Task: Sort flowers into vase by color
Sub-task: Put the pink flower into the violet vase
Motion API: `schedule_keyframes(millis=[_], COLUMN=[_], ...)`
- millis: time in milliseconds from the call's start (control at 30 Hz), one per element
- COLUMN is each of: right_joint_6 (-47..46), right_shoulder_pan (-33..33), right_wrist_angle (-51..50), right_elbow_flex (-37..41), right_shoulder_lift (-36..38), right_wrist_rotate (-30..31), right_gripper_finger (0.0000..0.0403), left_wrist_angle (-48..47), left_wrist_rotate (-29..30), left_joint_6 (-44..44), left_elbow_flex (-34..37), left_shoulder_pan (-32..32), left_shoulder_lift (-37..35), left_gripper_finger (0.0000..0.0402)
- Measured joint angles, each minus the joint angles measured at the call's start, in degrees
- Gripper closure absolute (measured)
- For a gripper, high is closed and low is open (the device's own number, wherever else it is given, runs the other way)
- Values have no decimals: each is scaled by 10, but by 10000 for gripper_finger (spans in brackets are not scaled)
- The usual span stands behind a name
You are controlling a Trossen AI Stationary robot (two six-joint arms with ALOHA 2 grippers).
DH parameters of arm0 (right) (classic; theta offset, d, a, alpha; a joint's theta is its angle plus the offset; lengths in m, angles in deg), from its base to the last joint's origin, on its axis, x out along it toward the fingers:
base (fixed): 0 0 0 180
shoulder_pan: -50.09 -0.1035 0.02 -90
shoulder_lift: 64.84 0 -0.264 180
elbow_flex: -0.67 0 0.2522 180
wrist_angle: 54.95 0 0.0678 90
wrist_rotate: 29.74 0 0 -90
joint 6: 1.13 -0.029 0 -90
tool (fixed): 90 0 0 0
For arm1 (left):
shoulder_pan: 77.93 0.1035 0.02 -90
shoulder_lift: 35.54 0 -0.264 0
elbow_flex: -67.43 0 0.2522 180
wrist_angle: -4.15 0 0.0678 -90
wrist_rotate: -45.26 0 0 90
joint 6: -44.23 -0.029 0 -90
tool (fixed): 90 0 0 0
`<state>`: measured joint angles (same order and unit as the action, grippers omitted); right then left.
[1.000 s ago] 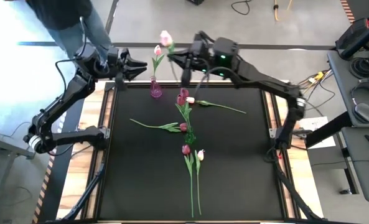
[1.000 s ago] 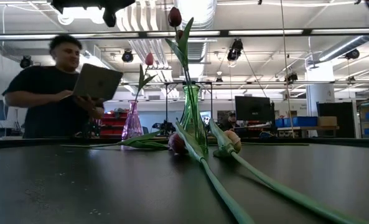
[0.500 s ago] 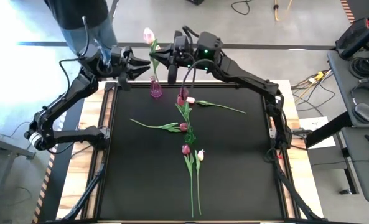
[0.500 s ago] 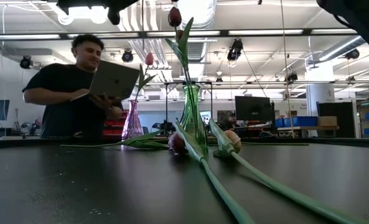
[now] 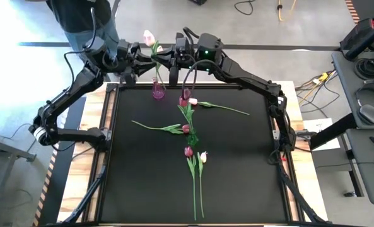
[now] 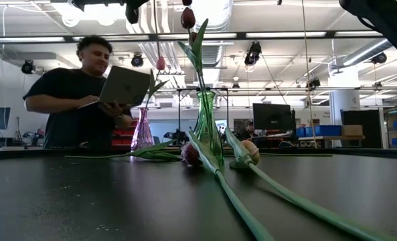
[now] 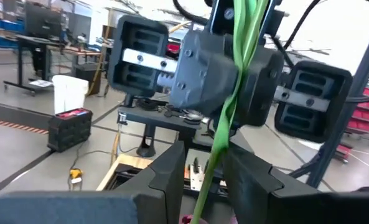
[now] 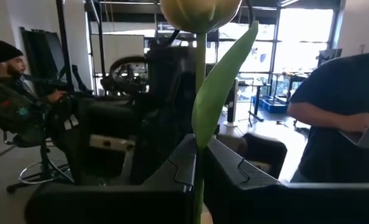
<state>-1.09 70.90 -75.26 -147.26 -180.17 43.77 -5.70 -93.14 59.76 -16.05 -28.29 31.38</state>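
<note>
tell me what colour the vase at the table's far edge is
Translucent pink-purple glass vase, clearest in the high view.

Black table (image 5: 237, 176) with loose tulips (image 5: 193, 170), two vases (image 5: 157, 91).
</note>
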Motion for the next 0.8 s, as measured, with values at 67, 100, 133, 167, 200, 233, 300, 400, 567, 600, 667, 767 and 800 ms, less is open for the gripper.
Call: schedule_keyframes(millis=[67,100,133,167,200,233,300,400,567,600,667,767,800], right_joint_6=[2,6,7,8,8,8,9,9,6,12,19,20,20], right_shoulder_pan=[0,0,0,0,0,0,0,0,-1,-1,-2,-2,-2], right_wrist_angle=[-2,-2,-2,-2,-2,-2,-2,-2,-5,-5,-6,-11,-18], right_elbow_flex=[1,1,1,1,1,1,1,1,1,1,1,1,1], right_shoulder_lift=[0,0,0,0,0,0,0,0,0,0,0,1,3], right_wrist_rotate=[0,1,4,7,11,14,15,15,49,52,55,61,62], right_gripper_finger=[390,390,390,390,390,390,390,390,390,390,383,356,343], left_wrist_angle=[-6,-7,-8,-9,-10,-10,-10,-11,-15,-15,-15,-16,-18], left_wrist_rotate=[-5,-9,-11,-14,-16,-17,-20,-22,-14,-11,-10,-6,-5], left_joint_6=[0,0,0,0,0,-1,-2,-9,-15,-15,-15,-20,-25], left_elbow_flex=[-14,-20,-25,-29,-33,-36,-38,-38,-38,-38,-38,-37,-37], left_shoulder_pan=[-1,-1,-1,-1,-1,-1,-2,-2,-2,-2,-2,-2,-2], left_shoulder_lift=[6,9,12,14,16,17,18,17,17,17,17,17,17], left_gripper_finger=[320,324,328,332,338,344,359,386,397,399,400,400,400])
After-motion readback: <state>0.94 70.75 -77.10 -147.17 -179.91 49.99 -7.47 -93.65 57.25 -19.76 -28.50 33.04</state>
